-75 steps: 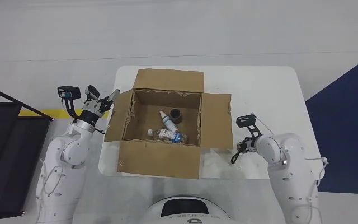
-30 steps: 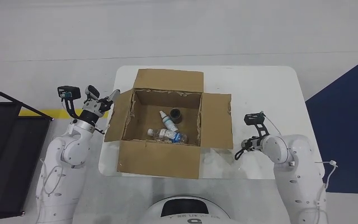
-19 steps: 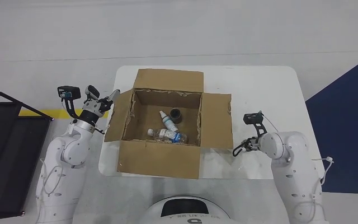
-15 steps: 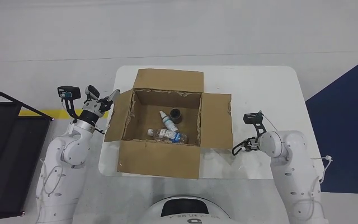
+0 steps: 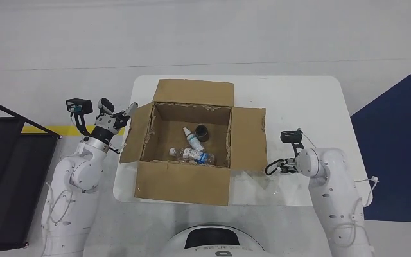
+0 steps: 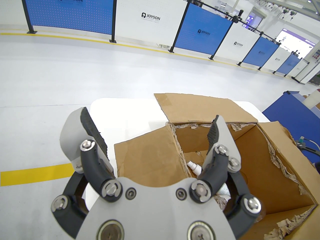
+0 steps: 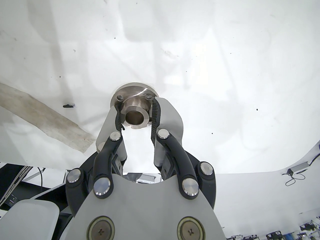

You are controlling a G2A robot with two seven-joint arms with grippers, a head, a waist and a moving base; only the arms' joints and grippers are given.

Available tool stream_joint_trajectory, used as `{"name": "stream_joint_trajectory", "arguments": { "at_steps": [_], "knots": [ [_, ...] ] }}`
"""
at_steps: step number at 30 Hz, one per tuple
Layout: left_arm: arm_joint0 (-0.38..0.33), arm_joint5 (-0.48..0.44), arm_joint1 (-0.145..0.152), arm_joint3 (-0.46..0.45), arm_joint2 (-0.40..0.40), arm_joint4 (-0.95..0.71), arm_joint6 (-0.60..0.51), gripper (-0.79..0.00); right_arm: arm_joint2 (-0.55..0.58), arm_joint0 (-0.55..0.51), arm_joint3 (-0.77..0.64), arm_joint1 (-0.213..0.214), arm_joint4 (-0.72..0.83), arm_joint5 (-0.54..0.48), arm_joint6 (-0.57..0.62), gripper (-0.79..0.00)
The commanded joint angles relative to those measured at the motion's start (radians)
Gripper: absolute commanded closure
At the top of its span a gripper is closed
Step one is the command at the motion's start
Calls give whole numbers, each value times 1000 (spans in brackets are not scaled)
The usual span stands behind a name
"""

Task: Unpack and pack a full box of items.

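Observation:
An open cardboard box (image 5: 183,183) sits mid-table with its flaps spread out. Inside lie a small white bottle (image 5: 191,137), a black round piece (image 5: 203,132) and a clear bottle with a blue label (image 5: 189,155). My left gripper (image 5: 122,114) hangs open off the table's left edge, beside the box's left flap (image 6: 147,156), with nothing between its fingers (image 6: 93,131). My right gripper (image 7: 136,118) is low over the table just right of the box (image 5: 271,169), shut on a metal flanged bushing (image 7: 135,116) whose flange is toward the tabletop.
The white table (image 5: 302,103) is bare to the right of the box. A strip of brownish tape (image 7: 50,123) is stuck to the tabletop near my right gripper. A black rack (image 5: 13,148) stands off the left side, and a blue panel (image 5: 385,128) off the right.
My right arm's wrist has shifted a little to the right and its gripper has edged up towards the box flap. The left arm and the box contents have not moved.

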Motion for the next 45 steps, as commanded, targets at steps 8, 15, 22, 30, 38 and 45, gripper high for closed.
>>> {"name": "stream_joint_trajectory", "arguments": {
  "at_steps": [8,15,22,30,38,45],
  "knots": [
    [0,0,0,0,0,0,0,-785,8,5,5,3,12,-7,-10,0],
    [0,0,0,0,0,0,0,-785,32,-20,-53,6,36,-8,-43,0],
    [0,0,0,0,0,0,0,-785,147,-85,-149,5,228,14,-235,0],
    [0,0,0,0,0,0,0,-785,380,-141,-140,-7,805,-60,-471,0],
    [0,0,0,0,0,0,0,-785,432,-129,-143,3,1242,-289,-353,0],
    [0,0,0,0,0,0,0,-785,203,38,-179,16,1168,-257,-251,0]
  ]
}}
